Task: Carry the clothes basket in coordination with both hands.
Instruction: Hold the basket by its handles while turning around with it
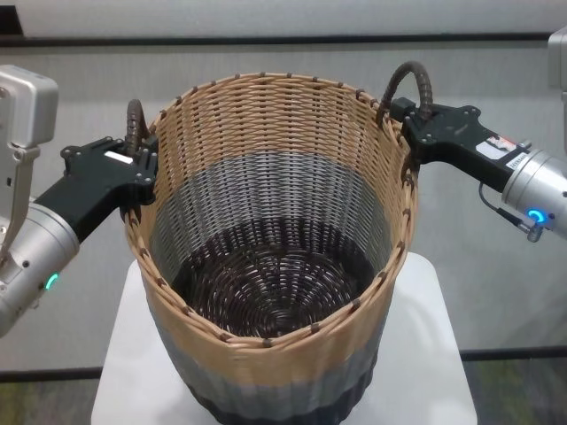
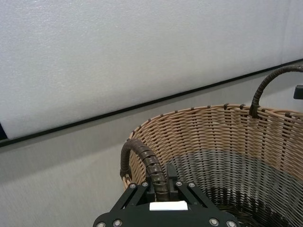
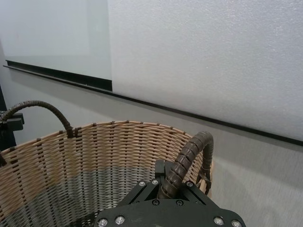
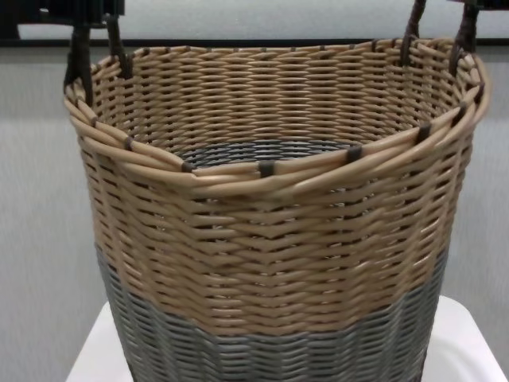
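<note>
The clothes basket (image 1: pixel 275 354), tan above and grey below, stands empty on a white table (image 1: pixel 434 354). It fills the chest view (image 4: pixel 262 239). My left gripper (image 1: pixel 137 158) is shut on the left dark loop handle (image 1: pixel 135 119) at the rim. The left wrist view shows its jaws (image 2: pixel 160 182) clamped around that handle (image 2: pixel 142 158). My right gripper (image 1: pixel 409 119) is shut with its fingers through the right handle's loop. The right wrist view shows its closed fingers under that handle (image 3: pixel 191 146). I cannot tell whether the basket's base touches the table.
A grey wall with a black horizontal strip (image 1: pixel 283 39) runs close behind the basket. The small white table (image 4: pixel 469 342) has rounded corners, and floor shows on both sides of it. Nothing lies inside the basket.
</note>
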### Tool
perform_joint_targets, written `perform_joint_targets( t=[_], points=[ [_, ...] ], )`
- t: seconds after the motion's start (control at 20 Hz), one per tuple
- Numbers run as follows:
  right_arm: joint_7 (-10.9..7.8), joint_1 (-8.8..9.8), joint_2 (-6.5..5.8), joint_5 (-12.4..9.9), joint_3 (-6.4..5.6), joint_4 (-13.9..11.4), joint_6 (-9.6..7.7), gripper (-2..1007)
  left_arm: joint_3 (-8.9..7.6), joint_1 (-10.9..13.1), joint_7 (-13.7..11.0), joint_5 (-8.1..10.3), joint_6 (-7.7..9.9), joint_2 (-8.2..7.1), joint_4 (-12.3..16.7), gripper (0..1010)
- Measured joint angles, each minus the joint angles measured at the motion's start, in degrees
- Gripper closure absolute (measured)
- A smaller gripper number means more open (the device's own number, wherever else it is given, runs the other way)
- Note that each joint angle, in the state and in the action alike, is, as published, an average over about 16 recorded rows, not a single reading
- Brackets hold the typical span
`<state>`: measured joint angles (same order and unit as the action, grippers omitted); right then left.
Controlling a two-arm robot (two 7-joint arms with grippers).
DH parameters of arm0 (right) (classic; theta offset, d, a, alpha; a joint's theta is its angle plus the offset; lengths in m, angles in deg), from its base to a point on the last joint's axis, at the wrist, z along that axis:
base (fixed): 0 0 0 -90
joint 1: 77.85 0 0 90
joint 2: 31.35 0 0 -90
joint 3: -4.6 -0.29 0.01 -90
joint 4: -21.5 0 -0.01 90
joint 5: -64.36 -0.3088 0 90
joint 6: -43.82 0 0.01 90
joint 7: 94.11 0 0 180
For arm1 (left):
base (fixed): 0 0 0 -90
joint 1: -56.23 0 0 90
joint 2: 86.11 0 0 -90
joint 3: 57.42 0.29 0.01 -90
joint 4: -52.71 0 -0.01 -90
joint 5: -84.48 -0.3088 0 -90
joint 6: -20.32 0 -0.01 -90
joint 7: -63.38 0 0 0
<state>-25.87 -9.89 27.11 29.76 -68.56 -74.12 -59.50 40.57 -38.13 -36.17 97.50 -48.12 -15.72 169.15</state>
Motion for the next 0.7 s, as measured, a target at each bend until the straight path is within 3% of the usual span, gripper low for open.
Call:
perform_joint_targets(
  t=[0.7],
  points=[
    [0.07, -0.13, -0.01, 0.36, 0.19, 0.09, -0.18, 995, 0.07, 0.00, 0.05, 0.02, 0.07, -0.17, 0.14, 842]
  ],
)
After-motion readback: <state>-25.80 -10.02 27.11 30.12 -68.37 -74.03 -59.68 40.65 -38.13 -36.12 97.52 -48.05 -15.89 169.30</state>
